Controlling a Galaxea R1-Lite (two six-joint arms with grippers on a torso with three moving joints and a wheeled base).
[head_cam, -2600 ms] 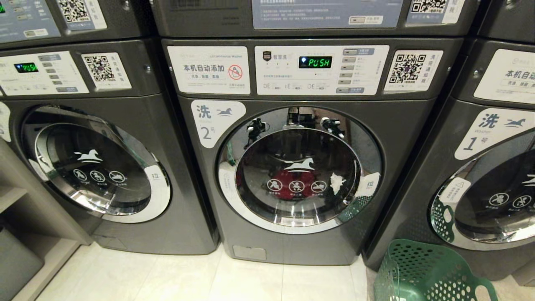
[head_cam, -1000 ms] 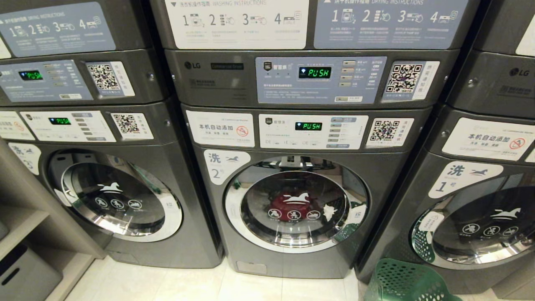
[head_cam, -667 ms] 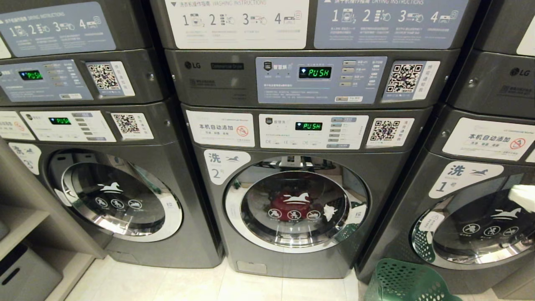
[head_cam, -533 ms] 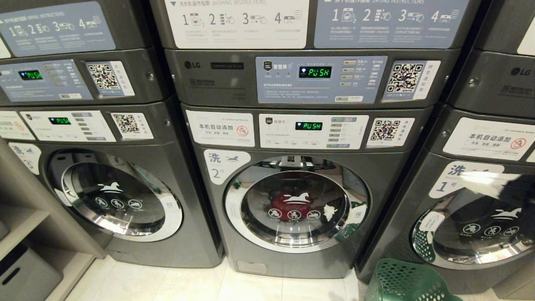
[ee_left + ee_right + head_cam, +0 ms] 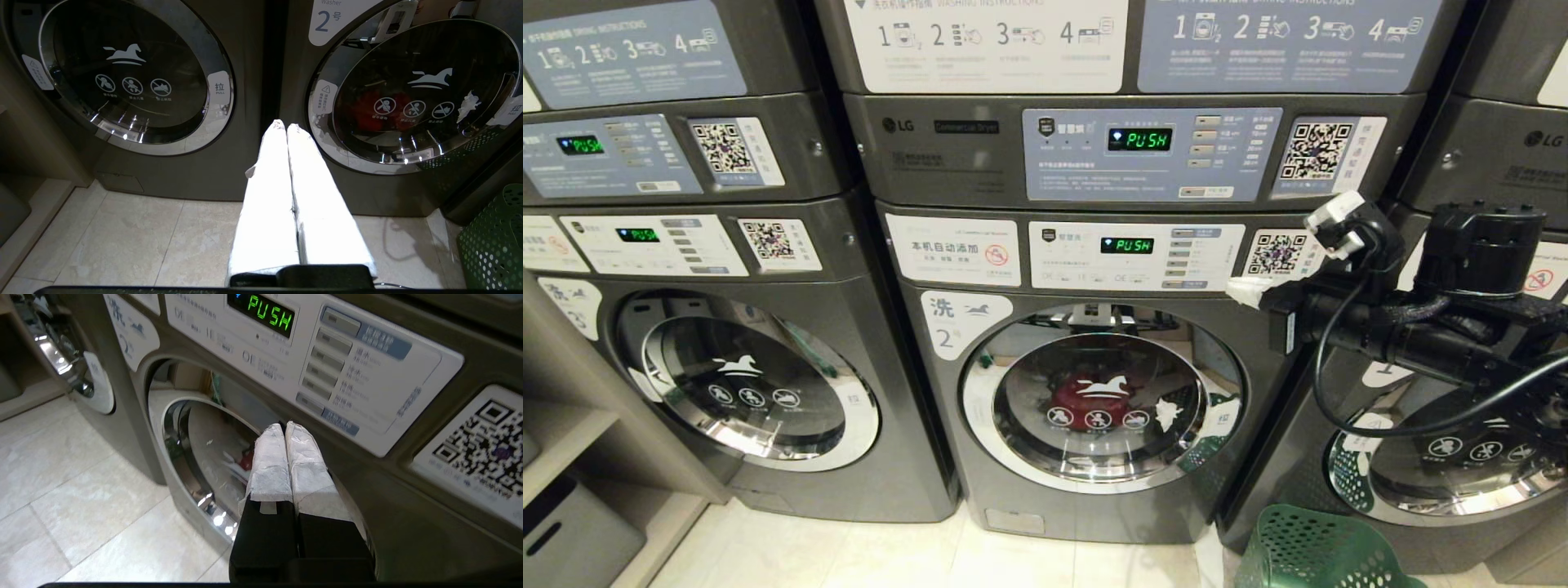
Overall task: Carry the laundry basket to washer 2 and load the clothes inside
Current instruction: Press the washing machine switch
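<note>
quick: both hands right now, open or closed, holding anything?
Left hand: closed, empty, low in front of the washers.
Right hand: closed, empty, raised beside the control panel of washer 2.

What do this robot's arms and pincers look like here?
The right pincer has two long fingers wrapped in white fabric tape on black bases. The right arm is black, with braided sleeving, a looping black cable and a white connector. The left pincer has matching white-wrapped fingers.

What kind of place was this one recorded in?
Most likely a self-service laundromat: a row of numbered front-loading machines such as washer 2, with dryers stacked above, QR code stickers on the panels and printed washing instructions. A laundry basket sits on the tiled floor.
</note>
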